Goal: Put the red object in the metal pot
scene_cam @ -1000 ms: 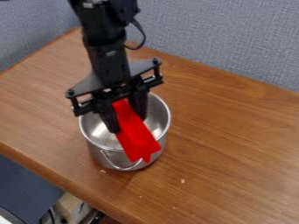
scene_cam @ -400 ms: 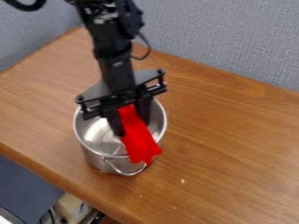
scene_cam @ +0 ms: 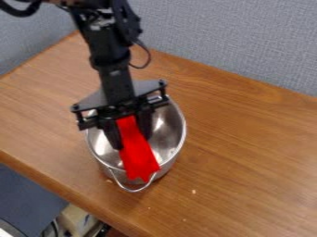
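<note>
A shiny round metal pot [scene_cam: 169, 122] stands on the wooden table near its front edge. My gripper [scene_cam: 125, 118] hangs over the pot's mouth, pointing straight down, shut on the upper end of the red object [scene_cam: 133, 150]. That smooth red bar slants down and toward the camera, its lower end lying over the pot's near rim. The pot's thin wire handle [scene_cam: 136, 183] hangs at the front.
The wooden table [scene_cam: 247, 139] stretches to the right and back, with its front edge [scene_cam: 74, 190] close to the pot. A grey-blue fabric wall [scene_cam: 235, 37] stands behind the table.
The gripper with the red bar has rolled a little and shifted slightly left over the pot. The bar's lower end now hangs further left on the near rim.
</note>
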Controlling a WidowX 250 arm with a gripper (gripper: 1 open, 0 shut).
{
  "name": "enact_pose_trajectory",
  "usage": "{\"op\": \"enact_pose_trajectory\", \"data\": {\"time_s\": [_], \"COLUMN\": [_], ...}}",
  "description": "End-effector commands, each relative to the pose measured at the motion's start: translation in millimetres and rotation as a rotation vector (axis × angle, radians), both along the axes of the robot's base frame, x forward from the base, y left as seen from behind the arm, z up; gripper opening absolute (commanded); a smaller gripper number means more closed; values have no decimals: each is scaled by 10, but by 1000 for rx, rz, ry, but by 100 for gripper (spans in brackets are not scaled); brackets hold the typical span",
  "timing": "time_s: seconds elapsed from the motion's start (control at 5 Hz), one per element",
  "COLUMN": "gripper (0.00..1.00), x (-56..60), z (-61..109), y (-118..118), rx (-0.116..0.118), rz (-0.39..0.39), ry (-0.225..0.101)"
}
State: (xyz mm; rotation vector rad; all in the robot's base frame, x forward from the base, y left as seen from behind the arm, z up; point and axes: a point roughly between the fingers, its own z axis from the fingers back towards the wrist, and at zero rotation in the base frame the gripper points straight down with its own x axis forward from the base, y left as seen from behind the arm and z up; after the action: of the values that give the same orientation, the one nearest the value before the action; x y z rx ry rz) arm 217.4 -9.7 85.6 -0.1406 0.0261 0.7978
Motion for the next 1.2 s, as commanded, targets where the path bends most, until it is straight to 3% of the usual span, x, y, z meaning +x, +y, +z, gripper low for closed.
{"op": "enact_pose_trajectory", "data": {"time_s": [0.0,0.2,0.6,1.0], "gripper": [0,0,0,0], "x": [110,132,140,114], "z": [161,51,13,-215], "y": [-94,48,-77,-192], "rx": [-10,-2,0,1], "rz": [3,54,-29,-142], "ry": [-58,-57,-37,-26]}}
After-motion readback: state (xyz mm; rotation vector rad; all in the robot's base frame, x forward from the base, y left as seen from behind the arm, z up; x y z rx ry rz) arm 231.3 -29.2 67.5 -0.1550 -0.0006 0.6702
